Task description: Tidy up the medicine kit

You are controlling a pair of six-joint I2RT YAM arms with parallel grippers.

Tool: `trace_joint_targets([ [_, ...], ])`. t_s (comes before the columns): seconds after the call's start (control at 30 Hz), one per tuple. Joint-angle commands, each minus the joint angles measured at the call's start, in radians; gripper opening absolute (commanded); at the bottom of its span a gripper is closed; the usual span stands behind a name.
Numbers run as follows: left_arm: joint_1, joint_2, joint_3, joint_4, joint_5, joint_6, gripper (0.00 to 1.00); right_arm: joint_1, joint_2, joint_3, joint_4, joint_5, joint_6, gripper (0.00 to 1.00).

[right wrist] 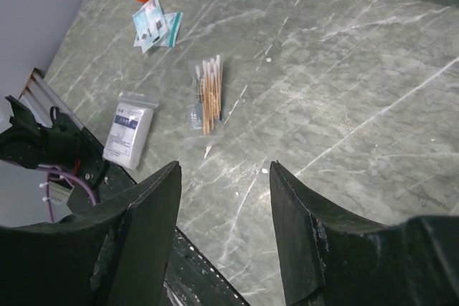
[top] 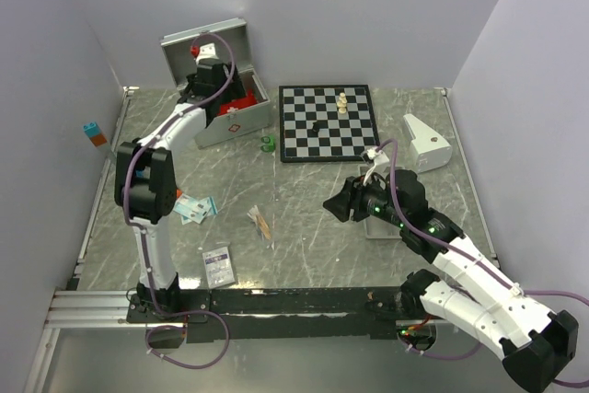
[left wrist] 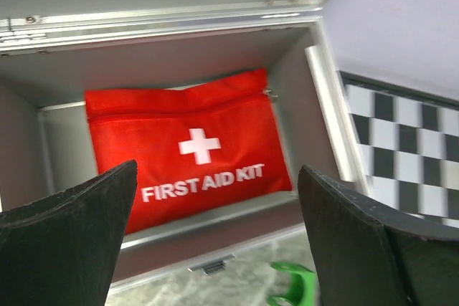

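Hovering over case (left wrist: 328,112) rim, left gripper (left wrist: 216,175) wide, pouch (left wrist: 179,123) seemingly untouched

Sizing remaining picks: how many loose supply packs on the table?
3: blue-white pack beside left arm, possibly overlapping sachets; swab bag at centre; white pack near front edge. Others may be hidden.

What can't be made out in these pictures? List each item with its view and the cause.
1. Case floor, left wrist view: the red pouch covers it.
2. Green object, left wrist view: cut off by the bottom edge.
3. Print on the white packet, right wrist view: too small to read.
4. Chess pieces, top view: too small to identify.
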Motion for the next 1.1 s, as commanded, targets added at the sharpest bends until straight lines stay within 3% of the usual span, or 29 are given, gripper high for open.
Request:
trace_joint_targets([
  [0.0,0.004,0.036,0.070,-0.079,-0.100,0.065,0.98,0.007,-0.026,0.018,-0.012,0.026,-0.011,0.59],
  [0.13,0.012,0.027,0.038,-0.159,-0.153,0.062,0.97,0.007,-0.015,0.024,-0.010,0.029,-0.020,0.59],
  [0.4,0.018,-0.072,-0.166,-0.203,-0.174,0.121,0.91,0.007,0.006,0.016,0.040,-0.006,-0.006,0.59],
  [0.7,0.076,-0.175,-0.286,-0.287,-0.153,0.055,0.89,0.008,0.008,0.021,0.043,-0.026,-0.011,0.59],
  [0.93,0.078,-0.370,-0.519,-0.265,-0.179,-0.007,0.88,0.008,-0.007,0.004,0.040,-0.014,-0.024,0.59],
  [1.07,0.081,-0.480,-0.536,-0.245,-0.196,-0.058,0.89,0.008,0.010,0.018,0.037,-0.009,-0.027,0.59],
])
